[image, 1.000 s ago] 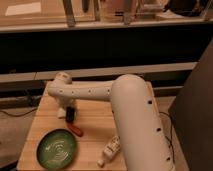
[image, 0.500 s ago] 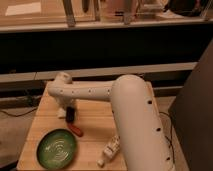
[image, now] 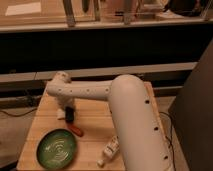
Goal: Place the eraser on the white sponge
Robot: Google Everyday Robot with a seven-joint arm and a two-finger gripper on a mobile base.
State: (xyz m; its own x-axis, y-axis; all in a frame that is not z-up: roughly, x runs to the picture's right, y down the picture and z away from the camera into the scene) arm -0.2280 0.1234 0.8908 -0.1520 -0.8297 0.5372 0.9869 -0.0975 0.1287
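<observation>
Wooden table (image: 95,125): hand (image: 69,113) opens over eraser (image: 70,116) beside white sponge (image: 61,114), near the left edge.

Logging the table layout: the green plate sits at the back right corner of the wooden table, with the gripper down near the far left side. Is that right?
Not quite. The camera view shows the green plate at the front left corner of the wooden table, not the back right. The gripper is indeed down near the far left side.

A wooden desk (image: 95,137) stands before a dark wall band (image: 100,47) with a pale ledge (image: 165,69). Behind, warm light falls on chair legs (image: 68,12). The tool (image: 70,114) hangs over the desk's far left.
</observation>
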